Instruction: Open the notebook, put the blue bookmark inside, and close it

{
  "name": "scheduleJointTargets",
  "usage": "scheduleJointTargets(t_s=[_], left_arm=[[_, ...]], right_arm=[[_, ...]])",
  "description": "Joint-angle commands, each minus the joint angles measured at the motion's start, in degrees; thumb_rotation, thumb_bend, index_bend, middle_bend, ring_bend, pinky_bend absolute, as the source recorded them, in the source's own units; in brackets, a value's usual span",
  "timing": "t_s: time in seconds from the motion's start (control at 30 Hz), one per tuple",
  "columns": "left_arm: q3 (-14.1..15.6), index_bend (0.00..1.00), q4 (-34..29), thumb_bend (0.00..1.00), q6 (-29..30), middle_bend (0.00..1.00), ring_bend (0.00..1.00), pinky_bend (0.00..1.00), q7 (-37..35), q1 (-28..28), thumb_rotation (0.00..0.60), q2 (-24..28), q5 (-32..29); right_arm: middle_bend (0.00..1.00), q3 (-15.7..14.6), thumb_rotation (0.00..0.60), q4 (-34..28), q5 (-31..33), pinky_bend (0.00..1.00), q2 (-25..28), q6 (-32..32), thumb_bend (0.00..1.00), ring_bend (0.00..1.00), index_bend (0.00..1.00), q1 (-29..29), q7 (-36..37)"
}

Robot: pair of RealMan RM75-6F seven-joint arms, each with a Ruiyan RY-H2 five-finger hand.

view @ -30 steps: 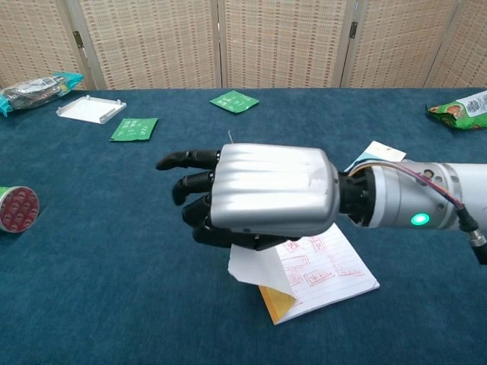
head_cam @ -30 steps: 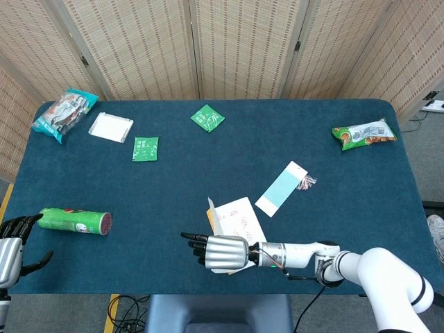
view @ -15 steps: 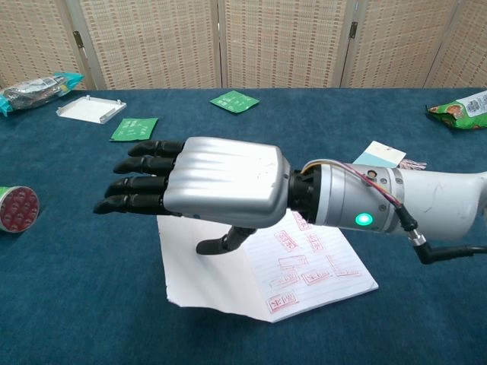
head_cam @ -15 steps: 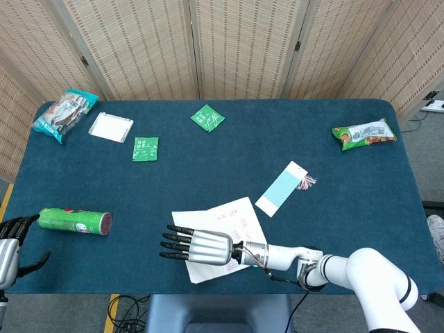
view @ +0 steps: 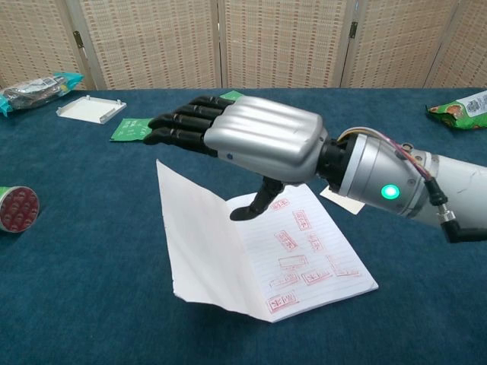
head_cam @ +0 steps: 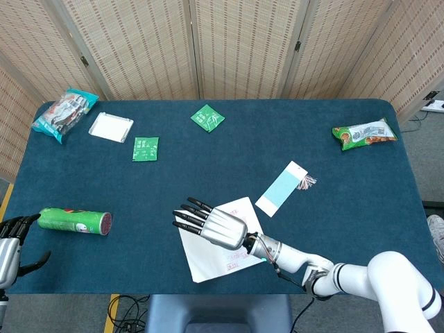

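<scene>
The notebook (head_cam: 202, 260) lies open near the table's front edge, a blank page (view: 202, 243) on the left and a lined page with red stamps (view: 304, 247) on the right. My right hand (head_cam: 211, 223) hovers just above it, fingers stretched out flat toward the left and holding nothing; in the chest view this hand (view: 251, 137) hangs over the pages with the thumb pointing down. The blue bookmark (head_cam: 281, 189) with a small tassel lies flat on the cloth to the right of the notebook, beyond it. My left hand (head_cam: 10, 243) stays at the table's front left corner, fingers apart and empty.
A green chips can (head_cam: 75, 220) lies on its side at the front left, its red end (view: 15, 209) showing in the chest view. Two green packets (head_cam: 145, 148) (head_cam: 207, 118), a white box (head_cam: 110, 127) and a snack bag (head_cam: 64, 113) sit at the back left. Another snack bag (head_cam: 364, 134) lies far right.
The notebook's cover went from half lifted to lying fully open on the left. My right hand let go, rose, and swung away from the front edge with fingers stretched out.
</scene>
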Motion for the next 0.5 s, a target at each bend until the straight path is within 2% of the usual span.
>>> scheduleJointTargets(t_s=[0.03,0.17,0.33,0.43,0.5], left_arm=[[0.0,0.19,-0.1,0.25,-0.1,0.25,0.18,0.18,0.2,-0.1,0.6,-0.1,0.1],[0.1,0.19,-0.4,0.25,-0.5,0.25,0.18,0.18,0.6,-0.4,0.6,-0.1,0.2],[0.1,0.19,-0.8,0.25,-0.7,0.25,0.18,0.18,1.1,-0.6,0.6,-0.2,0.4],[0.2,0.19,-1.0,0.25,-0.9,0.25,0.18,0.18,1.4,-0.6,0.6,-0.1,0.3],[0.2,0.19,-1.1,0.25,-0.8,0.25,0.18,0.18,1.4,-0.6,0.6,0.0,0.2]], right_arm=[[0.02,-0.1,0.6,-2.1,1.4,0.0,1.9,-0.4,0.05,0.0,0.0,-1.4,0.1],[0.02,-1.8,0.6,-3.2,2.3,0.0,2.7,-2.3,0.05,0.0,0.0,-2.5,0.6],[0.04,-3.3,0.6,-2.0,2.6,0.0,0.1,-4.8,0.05,0.0,0.0,-3.0,0.3],[0.06,-3.7,0.6,-1.1,3.0,0.0,-1.6,-6.8,0.11,0.03,0.0,-2.7,1.5],[0.08,-3.4,0.6,-0.6,3.3,0.0,-2.5,-8.0,0.19,0.05,0.0,-2.3,1.8]])
